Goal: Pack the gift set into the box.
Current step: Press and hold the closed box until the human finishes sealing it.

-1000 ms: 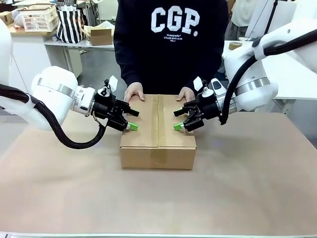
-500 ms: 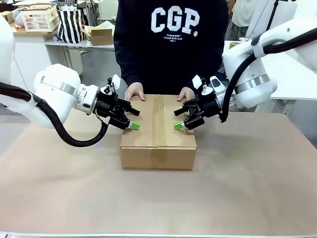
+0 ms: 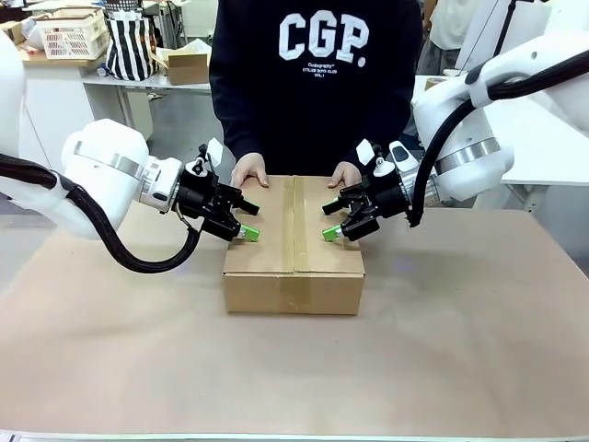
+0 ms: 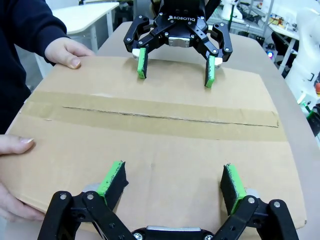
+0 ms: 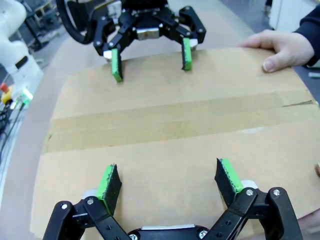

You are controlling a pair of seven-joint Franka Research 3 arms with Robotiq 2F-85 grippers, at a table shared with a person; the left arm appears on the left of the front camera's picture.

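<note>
At centre frame the box [image 3: 293,249] is seen closed on the worktop [image 3: 460,350], steadied at its upper edge by the person's hands [image 3: 249,171], the left pincer [image 3: 250,222] and right pincer [image 3: 329,222] spread wide and empty over its top, which is best pressed evenly beside the seam [image 3: 294,221].

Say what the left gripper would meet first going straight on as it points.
Likely the taped top of the box, as the left gripper tilts down toward it; skimming over, the right gripper opposite.
</note>
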